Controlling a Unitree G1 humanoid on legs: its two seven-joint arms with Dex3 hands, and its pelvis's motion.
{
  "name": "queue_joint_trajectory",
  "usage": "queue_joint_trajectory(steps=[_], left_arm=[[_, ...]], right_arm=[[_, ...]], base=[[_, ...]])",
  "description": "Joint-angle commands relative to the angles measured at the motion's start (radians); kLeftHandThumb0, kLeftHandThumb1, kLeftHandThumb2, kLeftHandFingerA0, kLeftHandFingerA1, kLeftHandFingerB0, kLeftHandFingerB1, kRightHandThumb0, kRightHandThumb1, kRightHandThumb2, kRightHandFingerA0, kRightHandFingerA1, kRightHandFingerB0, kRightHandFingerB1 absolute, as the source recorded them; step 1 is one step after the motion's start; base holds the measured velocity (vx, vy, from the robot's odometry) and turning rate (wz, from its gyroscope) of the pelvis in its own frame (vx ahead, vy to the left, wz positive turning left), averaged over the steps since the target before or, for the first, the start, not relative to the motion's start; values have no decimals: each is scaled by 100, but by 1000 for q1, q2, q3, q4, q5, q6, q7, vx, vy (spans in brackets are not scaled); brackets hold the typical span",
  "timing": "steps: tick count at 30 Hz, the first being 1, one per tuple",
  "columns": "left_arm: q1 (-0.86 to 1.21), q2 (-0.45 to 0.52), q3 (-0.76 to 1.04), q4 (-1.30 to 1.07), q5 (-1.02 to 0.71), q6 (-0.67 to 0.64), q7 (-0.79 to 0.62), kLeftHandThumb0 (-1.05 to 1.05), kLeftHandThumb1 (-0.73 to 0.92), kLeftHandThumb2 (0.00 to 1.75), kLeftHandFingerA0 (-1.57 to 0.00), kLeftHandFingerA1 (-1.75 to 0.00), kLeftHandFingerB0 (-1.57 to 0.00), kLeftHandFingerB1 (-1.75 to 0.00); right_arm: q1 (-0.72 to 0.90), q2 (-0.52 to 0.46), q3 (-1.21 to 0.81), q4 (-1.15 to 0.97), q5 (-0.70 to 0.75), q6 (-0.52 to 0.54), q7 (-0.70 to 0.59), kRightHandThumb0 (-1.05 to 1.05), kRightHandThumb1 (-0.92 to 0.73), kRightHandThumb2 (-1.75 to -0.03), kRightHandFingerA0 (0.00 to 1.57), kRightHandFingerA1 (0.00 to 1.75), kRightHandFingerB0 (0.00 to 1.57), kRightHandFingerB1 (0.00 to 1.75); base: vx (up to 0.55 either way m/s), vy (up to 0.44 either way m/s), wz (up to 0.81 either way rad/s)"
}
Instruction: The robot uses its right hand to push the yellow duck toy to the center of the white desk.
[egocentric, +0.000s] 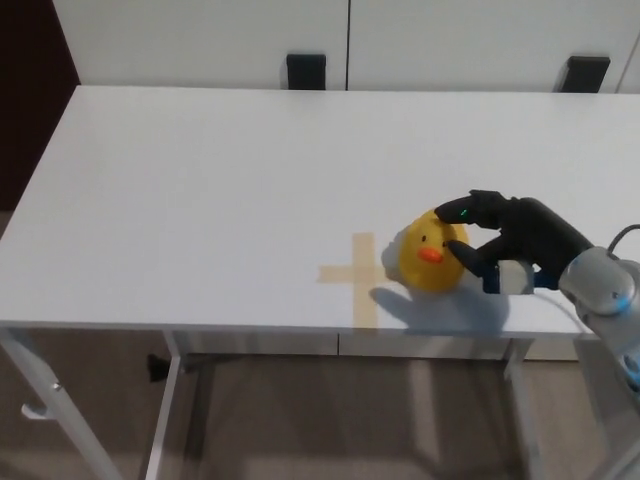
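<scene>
right hand (505, 240): fingers spread, cupping yellow duck toy (430, 256) from right; duck: on white desk (200, 190), touching tape cross (357, 277) right arm

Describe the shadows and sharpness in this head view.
Head view: soft lighting from above; the yellow duck and right hand cast a bluish shadow toward the white desk's front edge, reaching the tape cross; slightly soft overall, no glare.
</scene>
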Motion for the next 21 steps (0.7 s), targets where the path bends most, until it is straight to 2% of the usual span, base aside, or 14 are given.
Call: queue_joint_trajectory(steps=[1, 3, 4, 13, 14, 18, 21], left_arm=[[9, 10, -11, 5, 17, -35, -1, -12, 59, 88, -90, -82, -89, -86], [9, 9, -11, 6, 17, -32, 2, -12, 59, 88, -90, -82, -89, -86], [9, 8, -8, 4, 13, -29, 0, -12, 58, 90, -91, -85, -92, -90], [9, 9, -13, 4, 18, -26, 0, -10, 56, 93, -87, -84, -90, -88], [12, 6, -11, 2, 15, -29, 2, -11, 54, 92, -88, -86, -91, -90], [12, 5, -15, 2, 19, -28, 5, -12, 57, 86, -89, -86, -89, -89], [13, 5, -16, 9, 22, -37, 3, -12, 56, 88, -91, -87, -88, -88]], right_arm=[[25, 50, 30, -6, -13, 12, 39, -84, -74, -115, 45, 65, 35, 55], [26, 55, 32, -5, -14, 11, 39, -84, -74, -115, 45, 65, 35, 55], [29, 62, 36, -10, -17, 13, 38, -87, -92, -73, 51, 63, 39, 46], [47, 94, 63, -27, -35, 5, 33, -85, -92, -73, 52, 63, 43, 45], [46, 97, 70, -29, -37, -3, 36, -88, -92, -75, 47, 64, 39, 48], [48, 97, 75, -34, -43, -9, 35, -89, -92, -77, 49, 66, 34, 47], [44, 105, 74, -58, -44, 27, 36, -88, -92, -75, 46, 62, 31, 42]], base=[[0, 0, 0], [0, 0, 0], [0, 0, 0], [0, 0, 0], [0, 0, 0], [0, 0, 0], [0, 0, 0]])
